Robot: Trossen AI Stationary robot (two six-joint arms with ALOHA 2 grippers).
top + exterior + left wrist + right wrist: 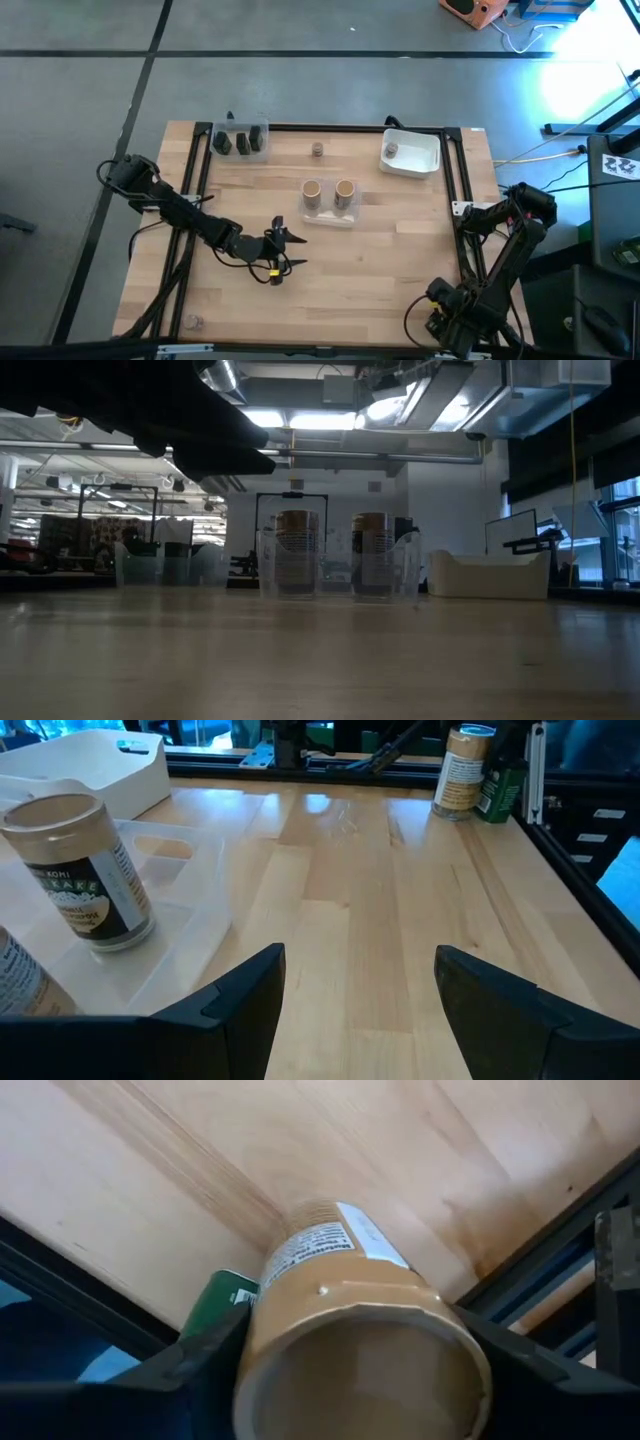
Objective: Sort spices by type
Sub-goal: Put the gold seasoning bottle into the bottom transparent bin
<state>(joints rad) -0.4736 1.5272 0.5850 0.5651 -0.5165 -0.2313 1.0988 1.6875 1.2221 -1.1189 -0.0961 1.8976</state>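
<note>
Right wrist view shows the right gripper, at the table's near right corner, closed around a tan spice cylinder, while the left gripper hangs part open and empty just in front of the clear middle tray. In that tray stand two tan cylinders; behind it and to the left a second clear tray holds three dark jars. Directly behind the middle tray one small grey jar stands loose, another lies in the white tub behind and to the right, so I judge the sorting a good part done, with the held cylinder, the green tin beside it, the loose jar and another at the near left corner left.
</note>
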